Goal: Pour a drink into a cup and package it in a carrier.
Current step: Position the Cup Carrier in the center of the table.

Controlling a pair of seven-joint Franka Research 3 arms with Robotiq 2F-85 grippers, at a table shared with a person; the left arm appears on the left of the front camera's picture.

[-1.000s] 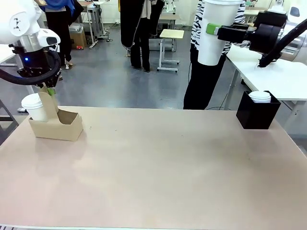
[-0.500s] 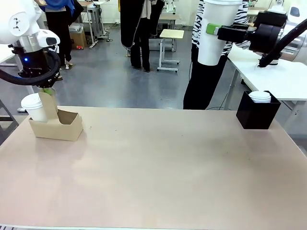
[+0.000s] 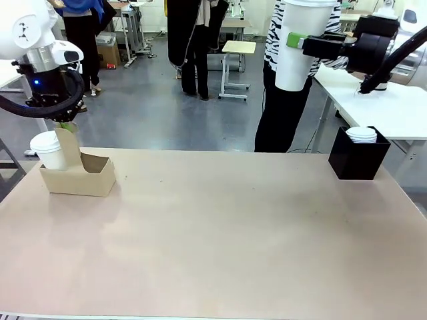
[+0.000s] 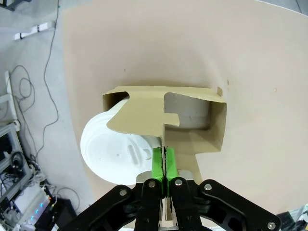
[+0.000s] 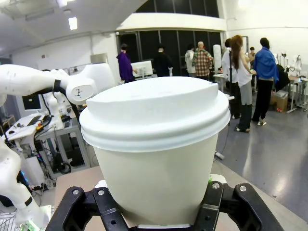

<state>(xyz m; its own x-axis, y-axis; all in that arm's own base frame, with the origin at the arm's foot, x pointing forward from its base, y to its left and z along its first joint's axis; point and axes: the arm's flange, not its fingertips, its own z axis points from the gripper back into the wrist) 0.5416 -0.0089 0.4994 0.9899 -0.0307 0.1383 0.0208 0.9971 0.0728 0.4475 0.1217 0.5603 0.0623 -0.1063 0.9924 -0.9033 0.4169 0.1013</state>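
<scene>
Second cup held high, one pocket of the carrier free
Right pincer clamps a lidded cup high above the counter. Left pincer is closed at the carrier handle, hold unclear. Keep the cup upright and lower it straight beside the seated cup.

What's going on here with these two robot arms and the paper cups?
The right gripper holds a lidded white cup high in the air above the table. A second lidded cup already sits in the brown carrier at the table's left end. The left gripper is at the top of the carrier's handle, pads shut; whether it grips is unclear.
</scene>
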